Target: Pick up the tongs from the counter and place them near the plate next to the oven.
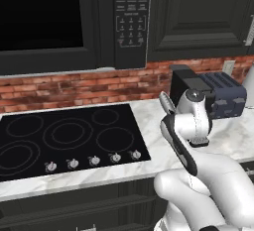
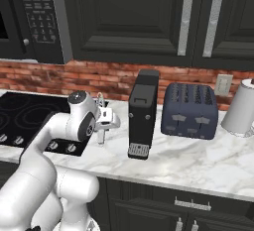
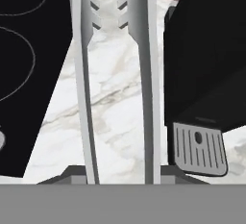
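Jaws pinched shut on the tongs (image 3: 139,74), both silver arms running from bottom centre to top of the hand view. Gripper (image 2: 101,137) hung left of centre in the right base view, above the counter (image 2: 198,158), between black cooktop (image 3: 24,74) and coffee machine (image 2: 143,113).

You see smooth, silvery metal tongs (image 3: 141,74) with 2 satin arms above polished white marble counter (image 3: 115,117), grey-veined. The cooktop (image 1: 64,138) is glossy black glass. Rough red brick lines the backsplash (image 2: 99,79). The coffee machine (image 2: 143,113) looks matt black plastic; the toaster (image 2: 190,110) is dull dark blue.
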